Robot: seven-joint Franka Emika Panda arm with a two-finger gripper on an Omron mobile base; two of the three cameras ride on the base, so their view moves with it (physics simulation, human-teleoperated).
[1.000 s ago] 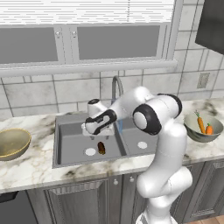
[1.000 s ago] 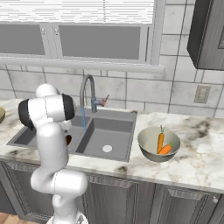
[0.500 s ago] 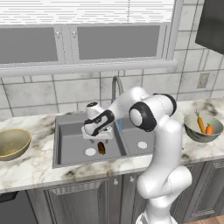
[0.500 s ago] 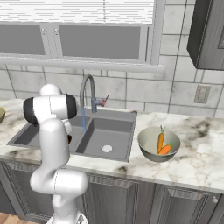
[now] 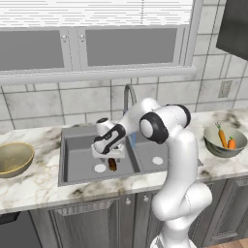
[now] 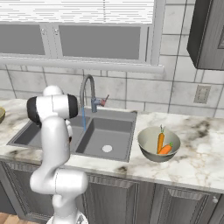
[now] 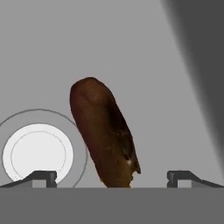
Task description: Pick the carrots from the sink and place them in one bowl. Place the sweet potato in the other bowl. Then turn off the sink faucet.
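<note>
Marble counter (image 5: 34, 186) is being shown running across the room, pale with dark veining, over grey panelled cabinets (image 5: 87, 223). At its far left, in the left base view, the tan bowl (image 5: 14, 157) is sitting, well apart from the sink (image 5: 72, 155). Behind the counter a wall of grey-white tile (image 6: 144, 92) is being shown, with a wide window (image 6: 105, 41) above it, and a dark upper cabinet (image 6: 208, 33) is hanging at the right. An outlet (image 6: 202, 94) is set in the tile.

Moving rightward, the sink is sunk into the counter, its two basins parted by a divider. In the left basin, the sweet potato (image 7: 105, 133) is lying on the grey floor, just beside the pale round drain (image 7: 37, 153); in the left base view it (image 5: 112, 164) is seen as a dark lump directly under the hand. The gripper (image 7: 111, 177) is being held low over it with the jaws spread wide, one tip on each side and nothing grasped. The faucet (image 6: 89, 94) is arching over the divider, and a thin blue stream (image 6: 83, 119) is falling from its spout.

Further right, on the counter just beside the sink, the grey bowl (image 6: 151, 151) is standing, and both carrots (image 6: 162, 143) are lying in it.
</note>
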